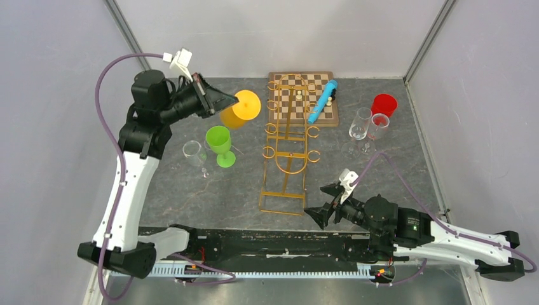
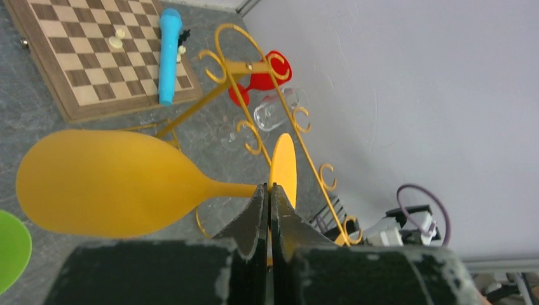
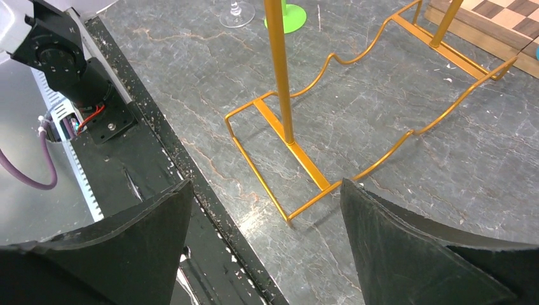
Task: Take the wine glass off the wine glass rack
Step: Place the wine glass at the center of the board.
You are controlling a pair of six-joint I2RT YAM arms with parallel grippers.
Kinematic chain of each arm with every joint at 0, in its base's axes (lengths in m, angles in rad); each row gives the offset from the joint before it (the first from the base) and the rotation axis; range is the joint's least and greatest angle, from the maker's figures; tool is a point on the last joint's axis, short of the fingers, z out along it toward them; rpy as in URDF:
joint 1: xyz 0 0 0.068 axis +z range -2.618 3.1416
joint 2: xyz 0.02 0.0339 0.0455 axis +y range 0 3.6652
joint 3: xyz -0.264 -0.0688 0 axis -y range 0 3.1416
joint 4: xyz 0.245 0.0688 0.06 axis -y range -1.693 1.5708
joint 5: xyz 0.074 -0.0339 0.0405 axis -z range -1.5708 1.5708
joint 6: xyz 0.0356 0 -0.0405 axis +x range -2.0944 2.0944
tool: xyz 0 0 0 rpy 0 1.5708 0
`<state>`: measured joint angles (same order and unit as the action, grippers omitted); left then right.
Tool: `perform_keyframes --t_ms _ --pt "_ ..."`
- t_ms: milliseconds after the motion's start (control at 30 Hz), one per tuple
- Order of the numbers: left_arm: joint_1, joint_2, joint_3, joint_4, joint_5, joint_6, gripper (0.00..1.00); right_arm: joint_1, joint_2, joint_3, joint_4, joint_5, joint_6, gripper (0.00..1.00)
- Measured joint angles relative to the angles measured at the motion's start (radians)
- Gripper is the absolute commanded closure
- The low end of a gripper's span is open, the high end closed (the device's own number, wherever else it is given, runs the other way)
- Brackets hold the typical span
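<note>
No text, label, brand, number or sign can be read in any of the three views.

Bright, even, diffuse light; faint soft shadows; wrist views w/ wide-angle edge warp.
</note>
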<state>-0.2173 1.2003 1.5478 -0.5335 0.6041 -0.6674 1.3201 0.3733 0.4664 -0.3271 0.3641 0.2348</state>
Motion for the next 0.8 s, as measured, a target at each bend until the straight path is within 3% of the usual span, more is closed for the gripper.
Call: perform_keyframes --t_ms 500,800 --pt "0.000 -0.307 -0.288 -0.188 0.123 0.181 0.98 0.000 0.051 0.061 -0.058 0.048 0.081 0.12" --pt "-0.027 -0.448 -0.415 -0.205 0.240 0.203 0.98 0.000 0.069 0.061 -0.057 0.089 0.158 0.12"
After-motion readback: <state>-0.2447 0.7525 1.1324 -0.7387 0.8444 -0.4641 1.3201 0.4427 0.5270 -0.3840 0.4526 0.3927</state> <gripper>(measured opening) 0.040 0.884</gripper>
